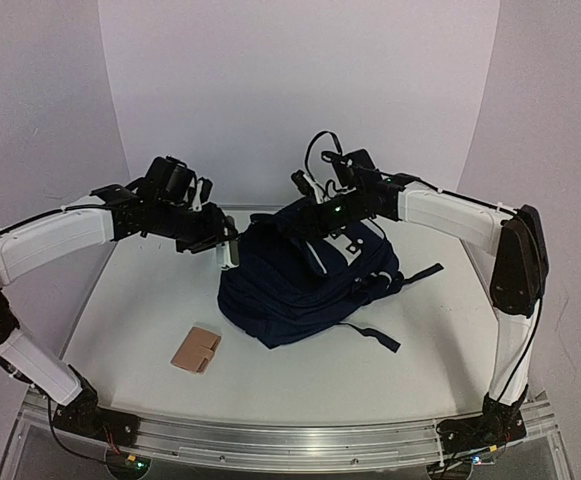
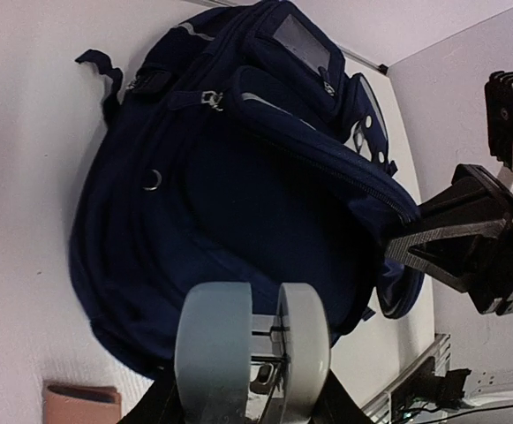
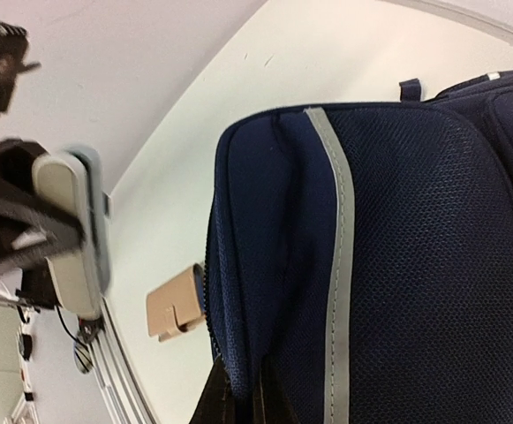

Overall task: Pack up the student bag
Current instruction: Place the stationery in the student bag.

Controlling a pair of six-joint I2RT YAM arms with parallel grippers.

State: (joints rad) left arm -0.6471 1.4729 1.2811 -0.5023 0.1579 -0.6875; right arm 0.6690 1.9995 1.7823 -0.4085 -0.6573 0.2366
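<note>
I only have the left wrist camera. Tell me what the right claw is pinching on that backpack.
Observer: The right claw is shut on the dark mesh edge of the backpack, right beside a grey stripe.
Operator: Describe the tan thing at my bottom edge.
Observer: It is a small tan wallet with a flap. It lies flat on the table, nearer the arm bases than the backpack and apart from it.
Operator: Say where my own claw hangs.
Observer: The left claw, holding a grey object, hangs at the backpack's left edge. It is off the table and not over the bag's middle.
</note>
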